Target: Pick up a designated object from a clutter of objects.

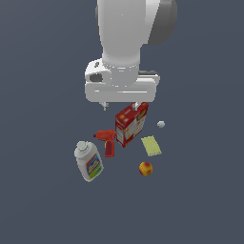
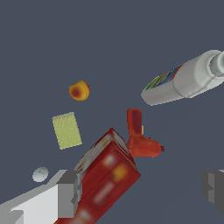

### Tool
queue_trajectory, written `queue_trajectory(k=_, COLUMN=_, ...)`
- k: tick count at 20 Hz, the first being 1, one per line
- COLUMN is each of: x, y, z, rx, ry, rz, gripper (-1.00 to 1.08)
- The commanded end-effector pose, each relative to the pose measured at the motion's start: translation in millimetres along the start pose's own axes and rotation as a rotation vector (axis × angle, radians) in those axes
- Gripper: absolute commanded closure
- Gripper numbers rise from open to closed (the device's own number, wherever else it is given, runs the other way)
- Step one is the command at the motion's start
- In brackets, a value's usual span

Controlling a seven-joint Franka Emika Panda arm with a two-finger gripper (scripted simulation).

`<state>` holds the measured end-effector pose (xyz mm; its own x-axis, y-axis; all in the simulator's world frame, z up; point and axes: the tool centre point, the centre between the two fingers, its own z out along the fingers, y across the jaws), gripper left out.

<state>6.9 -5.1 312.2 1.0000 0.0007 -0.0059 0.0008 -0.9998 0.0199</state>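
Observation:
The small yellow-orange fruit with a red patch (image 1: pixel 146 168) lies on the dark floor at the near side of the clutter, in front of the sponge. It also shows in the wrist view (image 2: pixel 79 91). My gripper (image 1: pixel 121 106) hangs above and behind the red cracker box (image 1: pixel 131 125), well away from the fruit. It is open and empty; in the wrist view (image 2: pixel 142 190) its fingers (image 2: pixel 70 192) stand wide apart, with the box (image 2: pixel 105 175) partly between them.
A red drill (image 1: pixel 106 140) (image 2: pixel 139 138) lies beside the box. A white labelled bottle (image 1: pixel 89 161) (image 2: pixel 183 81) lies on the exterior view's left. A flat yellow sponge (image 1: pixel 151 145) (image 2: pixel 66 130) and a tiny white lump (image 1: pixel 161 124) (image 2: pixel 40 174) lie on its right.

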Motion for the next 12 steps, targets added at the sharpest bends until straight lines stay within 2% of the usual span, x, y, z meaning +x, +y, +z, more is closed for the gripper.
queue_trajectory(k=1, x=5.3, y=-3.3, z=5.5, rx=0.001, ry=0.0, rz=0.032, gripper=-0.92)
queue_trajectory(k=12, x=39.2, y=-26.5, z=45.4, rx=0.01, ry=0.0, rz=0.256, gripper=-0.92)
